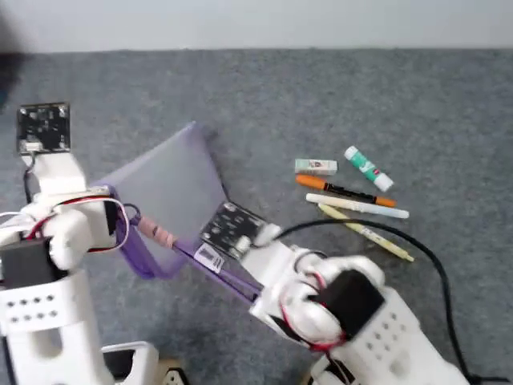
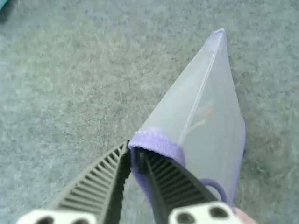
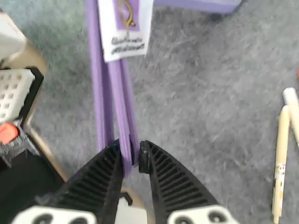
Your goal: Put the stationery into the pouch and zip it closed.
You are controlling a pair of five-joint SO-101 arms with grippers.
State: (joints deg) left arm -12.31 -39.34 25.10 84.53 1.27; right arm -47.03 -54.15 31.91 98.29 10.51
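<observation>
While the pouch [image 1: 168,188] hangs stretched between the two arms in the high view, all the stationery lies loose on the grey table [image 1: 361,96], well apart from it: a small eraser [image 1: 315,166], a glue stick [image 1: 369,168], an orange marker [image 1: 345,191], a white pen [image 1: 357,206] and a yellow pen [image 1: 366,233]. The left arm [image 1: 56,241] stands at one end of the zip edge. The right arm [image 1: 337,309] holds the far end of the purple strap, near the white label [image 1: 208,257]. A pinkish wrap sits around that strap close to the left arm.

In the left wrist view the left gripper [image 2: 133,151] is clamped on the end of the purple zip band [image 2: 156,144]. The translucent body rises away from it to a tilted corner.

In the right wrist view the right gripper [image 3: 131,151] pinches the purple strap, whose two strips run side by side up to the label. Whether the zip is open I cannot tell.

Nothing is packed yet, so the step in hand looks like readying the mouth. To do it well, one grip should anchor the band and keep it taut. The other should let go cleanly, take the zip pull and draw it straight along the band, not across it. A slack or twisted band would likely jam the slider.
</observation>
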